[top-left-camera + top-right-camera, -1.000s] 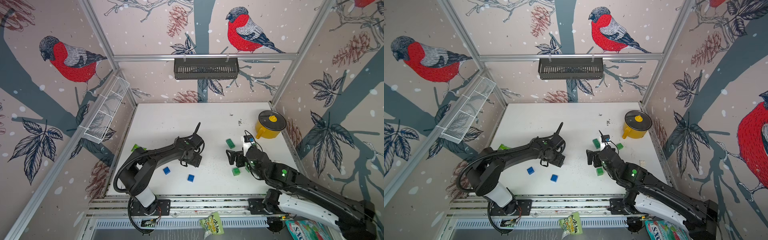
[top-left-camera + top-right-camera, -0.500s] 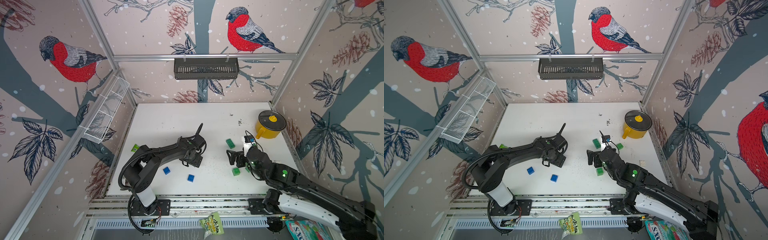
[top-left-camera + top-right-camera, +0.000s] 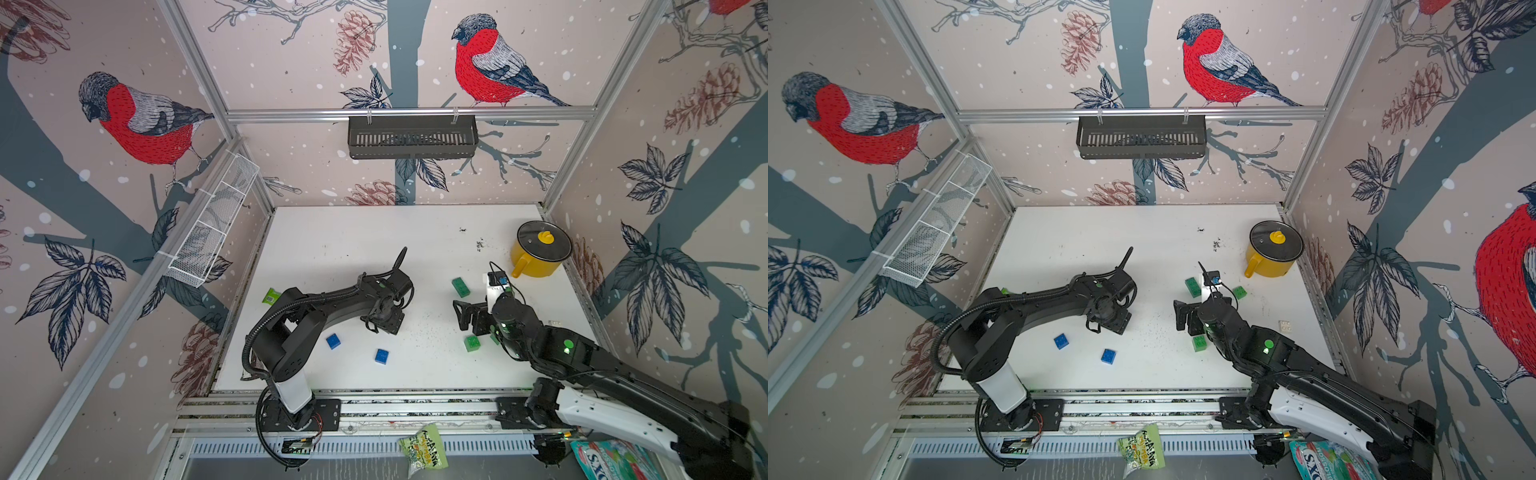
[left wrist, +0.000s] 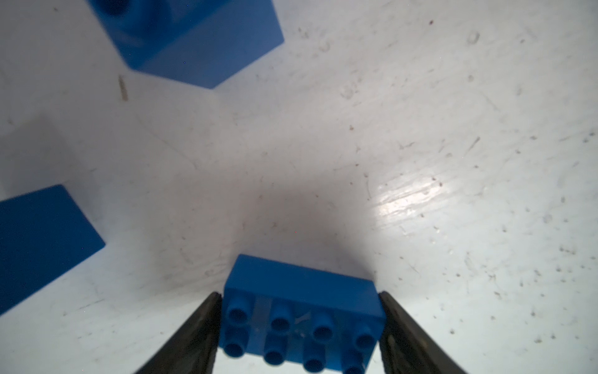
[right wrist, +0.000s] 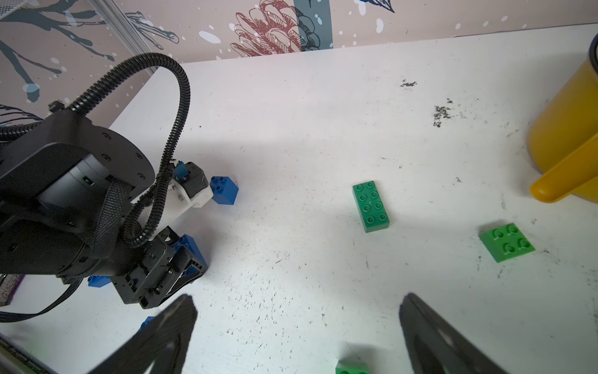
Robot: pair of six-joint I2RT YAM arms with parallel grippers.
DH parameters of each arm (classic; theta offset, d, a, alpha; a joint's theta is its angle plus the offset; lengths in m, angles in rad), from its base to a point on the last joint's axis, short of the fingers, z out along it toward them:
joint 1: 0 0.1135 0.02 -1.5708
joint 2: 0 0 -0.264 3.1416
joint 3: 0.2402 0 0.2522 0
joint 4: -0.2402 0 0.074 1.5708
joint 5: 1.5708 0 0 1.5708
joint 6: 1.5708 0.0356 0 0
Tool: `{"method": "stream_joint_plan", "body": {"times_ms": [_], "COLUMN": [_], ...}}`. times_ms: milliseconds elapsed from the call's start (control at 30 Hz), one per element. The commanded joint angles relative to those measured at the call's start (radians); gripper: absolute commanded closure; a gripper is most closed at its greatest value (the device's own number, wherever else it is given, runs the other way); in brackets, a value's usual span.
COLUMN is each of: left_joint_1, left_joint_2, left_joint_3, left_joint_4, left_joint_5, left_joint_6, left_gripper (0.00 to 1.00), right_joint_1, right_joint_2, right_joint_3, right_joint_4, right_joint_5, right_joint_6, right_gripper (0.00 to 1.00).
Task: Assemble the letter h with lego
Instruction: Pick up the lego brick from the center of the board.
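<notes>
Well apart from the yellow pot (image 3: 540, 253), the left gripper (image 4: 300, 295) is clamping the oblong blue brick (image 4: 301, 312) endwise; it should be lifting squarely. The right gripper (image 5: 299, 299) is hovering, fingers apart.

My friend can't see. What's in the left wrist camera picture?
A long blue lego brick, studs facing the camera, is gripped at both ends by the left hand. Two more blue bricks lie beyond it on the white table.

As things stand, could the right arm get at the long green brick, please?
Probably yes: the right gripper is open, and the long green brick lies flat on bare table ahead of it, nothing between.
</notes>
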Motion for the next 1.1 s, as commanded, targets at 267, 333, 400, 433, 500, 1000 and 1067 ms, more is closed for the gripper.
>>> {"method": "stream_joint_plan", "body": {"times_ms": [267,333,400,433,500,1000,1067], "left_joint_1": [-0.001,-0.001,-0.001,-0.001,-0.001,-0.001,-0.001], "left_joint_2": [-0.022,-0.026,-0.034,-0.038,-0.042,-0.029,-0.025], "left_joint_3": [-0.018,-0.019,-0.023,-0.026,-0.03,-0.078,-0.073], "left_joint_4": [-0.032,-0.034,-0.029,-0.027,-0.017,0.02,0.012], "left_joint_5": [-0.008,-0.009,-0.009,-0.012,-0.018,0.002,0.002], "left_joint_6": [-0.046,-0.059,-0.068,-0.073,-0.083,-0.122,-0.126], "left_gripper": [0.3,0.31,0.32,0.33,0.33,0.04,0.05], "right_joint_1": [-0.001,0.0,0.0,0.0,0.0,0.0,0.0], "right_joint_2": [0.008,0.011,0.012,0.011,0.012,0.016,0.017], "right_joint_3": [-0.001,-0.001,-0.002,-0.001,-0.001,-0.001,-0.001], "right_joint_4": [0.008,0.007,0.008,0.008,0.008,0.007,0.007], "right_joint_5": [0.017,0.017,0.017,0.017,0.016,0.013,0.014], "right_joint_6": [-0.009,-0.011,-0.011,-0.011,-0.011,-0.011,-0.011], "right_gripper": [0.01,0.0,0.01,0.01,0.0,0.01,0.0]}}
